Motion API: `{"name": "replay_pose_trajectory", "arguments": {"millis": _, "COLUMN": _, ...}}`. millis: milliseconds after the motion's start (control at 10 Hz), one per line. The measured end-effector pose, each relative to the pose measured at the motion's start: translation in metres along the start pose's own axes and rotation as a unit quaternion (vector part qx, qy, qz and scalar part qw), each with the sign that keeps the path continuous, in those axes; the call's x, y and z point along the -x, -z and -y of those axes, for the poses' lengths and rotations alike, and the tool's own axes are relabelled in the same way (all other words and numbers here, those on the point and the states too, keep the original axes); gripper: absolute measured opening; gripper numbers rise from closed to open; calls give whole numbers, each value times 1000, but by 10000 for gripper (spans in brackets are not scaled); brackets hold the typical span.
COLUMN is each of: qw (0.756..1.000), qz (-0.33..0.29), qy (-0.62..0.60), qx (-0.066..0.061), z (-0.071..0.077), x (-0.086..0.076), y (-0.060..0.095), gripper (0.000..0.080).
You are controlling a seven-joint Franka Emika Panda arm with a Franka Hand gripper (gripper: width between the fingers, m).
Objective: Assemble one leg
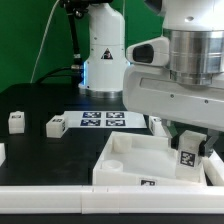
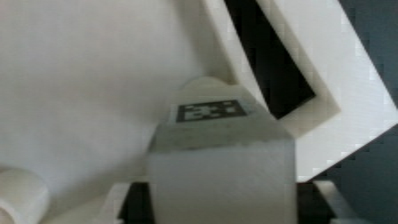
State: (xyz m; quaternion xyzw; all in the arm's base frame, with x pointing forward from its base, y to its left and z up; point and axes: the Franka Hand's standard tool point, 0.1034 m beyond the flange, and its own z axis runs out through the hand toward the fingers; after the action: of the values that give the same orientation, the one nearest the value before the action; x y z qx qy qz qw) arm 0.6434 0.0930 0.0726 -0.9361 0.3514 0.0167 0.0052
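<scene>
Gripping the tagged leg [image 1: 187, 157], claw [image 1: 189, 150] over tray [image 1: 125, 165].

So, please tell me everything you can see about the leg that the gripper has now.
The leg is a small white plastic-looking block with a black-and-white square marker tag on its face. It stands roughly upright between the fingers of the gripper, over the right part of the large white tray-like piece in the exterior view. Whether it touches that piece cannot be told.
</scene>
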Motion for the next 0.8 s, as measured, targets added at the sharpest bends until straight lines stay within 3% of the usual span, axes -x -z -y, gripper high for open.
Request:
{"name": "replay_pose_trajectory", "arguments": {"millis": 300, "qw": 999, "qz": -2, "qy": -32, "qx": 8, "z": -5, "x": -3, "y": 0, "gripper": 300}}
{"name": "replay_pose_trajectory", "arguments": {"millis": 400, "qw": 999, "qz": -2, "qy": -32, "qx": 8, "z": -5, "x": -3, "y": 0, "gripper": 446}}
{"name": "replay_pose_trajectory", "arguments": {"millis": 500, "qw": 999, "qz": -2, "qy": -32, "qx": 8, "z": -5, "x": -2, "y": 0, "gripper": 446}}
{"name": "replay_pose_trajectory", "arguments": {"millis": 600, "qw": 999, "qz": -2, "qy": -32, "qx": 8, "z": -5, "x": -2, "y": 0, "gripper": 575}}
{"name": "replay_pose_trajectory", "arguments": {"millis": 700, "qw": 999, "qz": -2, "qy": -32, "qx": 8, "z": -5, "x": -2, "y": -1, "gripper": 626}}
{"name": "replay_pose_trajectory", "arguments": {"millis": 800, "qw": 999, "qz": -2, "qy": -32, "qx": 8, "z": -4, "x": -2, "y": -1, "gripper": 626}}
